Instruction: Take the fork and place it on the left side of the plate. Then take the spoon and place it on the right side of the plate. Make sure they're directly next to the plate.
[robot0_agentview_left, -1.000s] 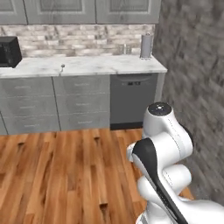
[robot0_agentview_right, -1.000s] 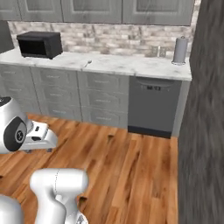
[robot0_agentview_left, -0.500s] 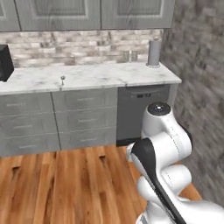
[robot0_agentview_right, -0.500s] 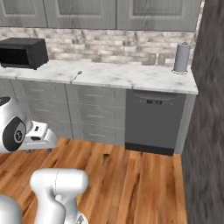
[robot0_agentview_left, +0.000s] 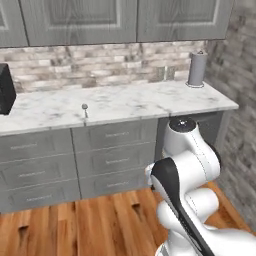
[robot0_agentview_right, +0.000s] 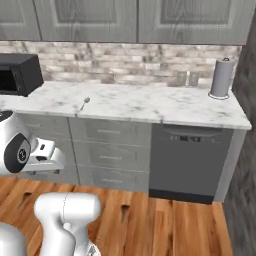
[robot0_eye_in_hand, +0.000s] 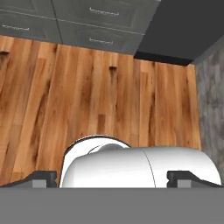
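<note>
- The robot's gripper hung low over the wooden floor, its two dark fingertips set wide apart with nothing between them.
- In the hand view, the floor planks ran up to grey drawers and the dark front of a dishwasher, which met the floor along the top of that view.
- A slim grey utensil, apparently the spoon by its rounded end, lay alone on the marble counter, somewhat nearer the front edge than the back wall and left of the counter's middle. It was too small to be sure of the type.
- From the right base view the spoon lay on a slant, well apart from everything else on the counter.
- A black microwave stood at the left end of the counter, toward the back edge.
- An upright paper towel roll stood in the counter's right back corner, against the stone wall.
- Two small pale items sat at the back edge beside the roll, too small to tell what they were.
- The dishwasher sat under the right end of the counter, with drawers to its left.
- The white arm stood on the floor in front of the cabinets, clear of the counter's front edge.
</note>
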